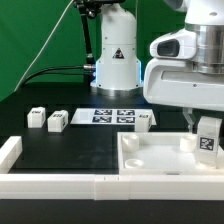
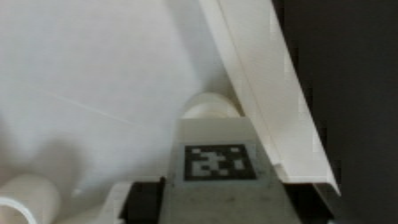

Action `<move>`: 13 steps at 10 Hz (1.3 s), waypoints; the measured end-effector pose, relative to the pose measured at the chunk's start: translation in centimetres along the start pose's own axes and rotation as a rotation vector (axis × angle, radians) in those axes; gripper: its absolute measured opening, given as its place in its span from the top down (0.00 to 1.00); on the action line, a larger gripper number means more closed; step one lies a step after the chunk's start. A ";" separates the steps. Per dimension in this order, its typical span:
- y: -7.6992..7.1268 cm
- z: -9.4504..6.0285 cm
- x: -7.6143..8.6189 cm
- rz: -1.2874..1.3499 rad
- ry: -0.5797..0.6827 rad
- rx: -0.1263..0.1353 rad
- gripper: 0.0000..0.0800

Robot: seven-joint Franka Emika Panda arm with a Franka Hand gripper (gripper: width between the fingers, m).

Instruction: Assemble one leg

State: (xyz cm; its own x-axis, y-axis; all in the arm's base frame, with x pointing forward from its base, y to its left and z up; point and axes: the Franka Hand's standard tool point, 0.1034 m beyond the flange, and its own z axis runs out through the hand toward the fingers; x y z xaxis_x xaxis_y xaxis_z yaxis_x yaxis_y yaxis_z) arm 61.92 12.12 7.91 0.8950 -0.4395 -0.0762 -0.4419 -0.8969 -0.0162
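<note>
My gripper is shut on a leg, a small white block with a black-and-white tag, and holds it upright over the near right corner of the large white panel. In the wrist view the leg runs between my dark fingers, its tip near a round socket beside the panel's raised rim. Three more legs lie on the black table: two at the exterior view's left and one near the panel.
The marker board lies behind the panel. A white L-shaped fence runs along the front and left of the table. The robot base stands at the back. Another round socket shows in the wrist view.
</note>
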 end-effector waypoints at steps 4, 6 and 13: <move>-0.1 0.0 0.0 0.344 0.005 0.000 0.64; -0.1 0.0 0.0 0.507 0.002 0.003 0.64; 0.1 0.1 0.2 0.055 0.000 0.005 0.20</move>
State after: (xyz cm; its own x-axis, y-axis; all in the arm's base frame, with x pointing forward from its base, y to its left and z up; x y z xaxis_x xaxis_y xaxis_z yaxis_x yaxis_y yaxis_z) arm 62.02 11.95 7.76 0.8693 -0.4882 -0.0768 -0.4908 -0.8711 -0.0172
